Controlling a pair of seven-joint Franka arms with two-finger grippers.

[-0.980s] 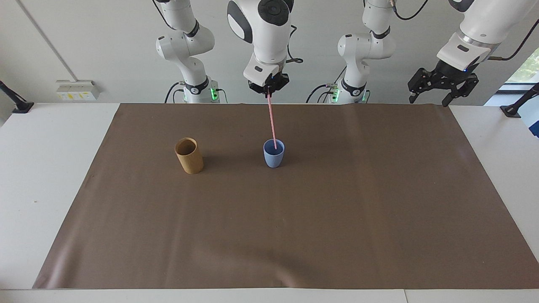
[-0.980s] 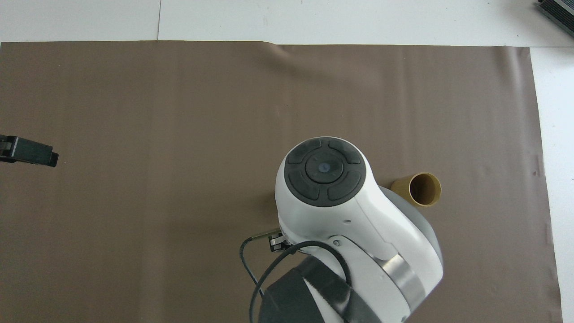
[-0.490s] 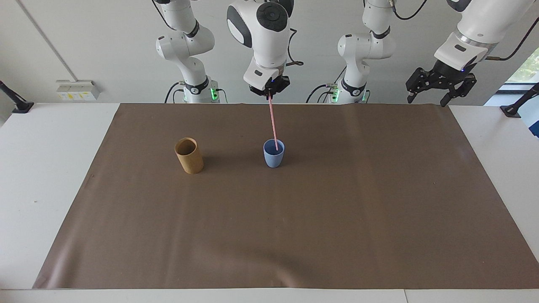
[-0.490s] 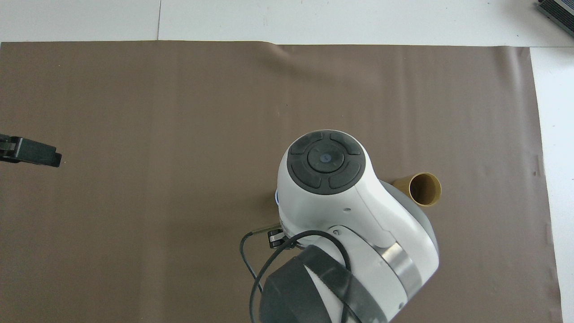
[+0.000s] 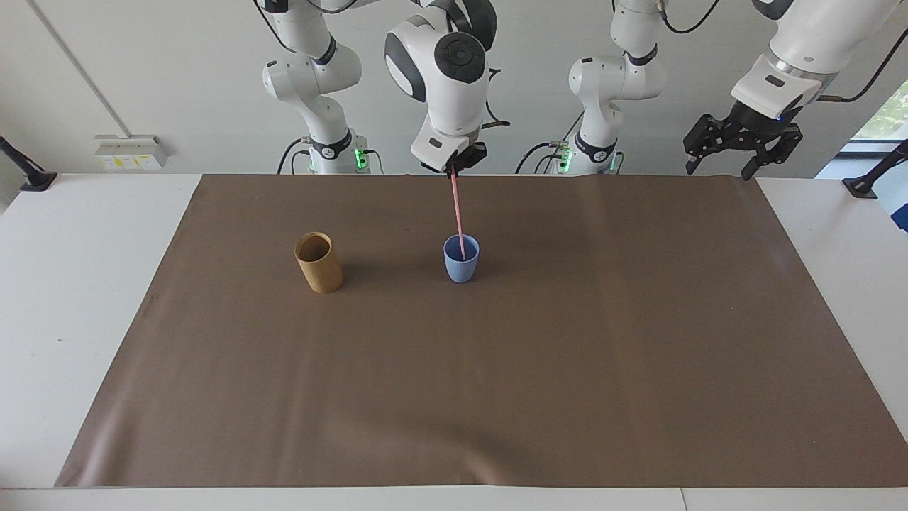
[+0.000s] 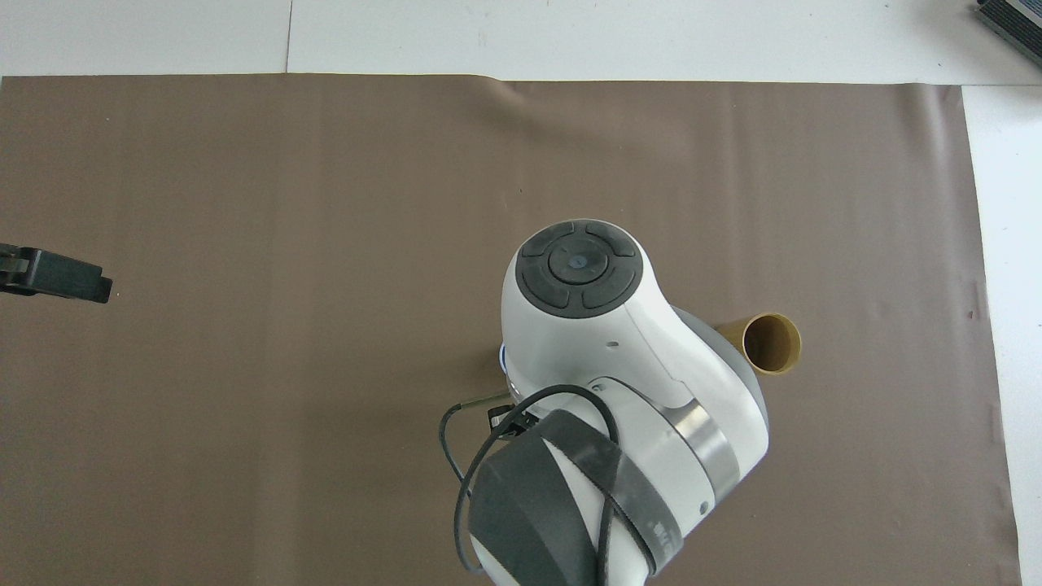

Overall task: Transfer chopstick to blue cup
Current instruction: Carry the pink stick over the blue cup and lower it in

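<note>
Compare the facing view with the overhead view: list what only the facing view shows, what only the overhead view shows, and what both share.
Only the facing view shows the pink chopstick, gripped at its top by the shut right gripper, its lower end inside the blue cup. It also shows the whole open left gripper, waiting over the mat's edge.

Only the overhead view shows the right arm's round cap from above, covering the chopstick and nearly all of the blue cup.

Both show the brown mat and the tan cup, beside the blue cup toward the right arm's end.
</note>
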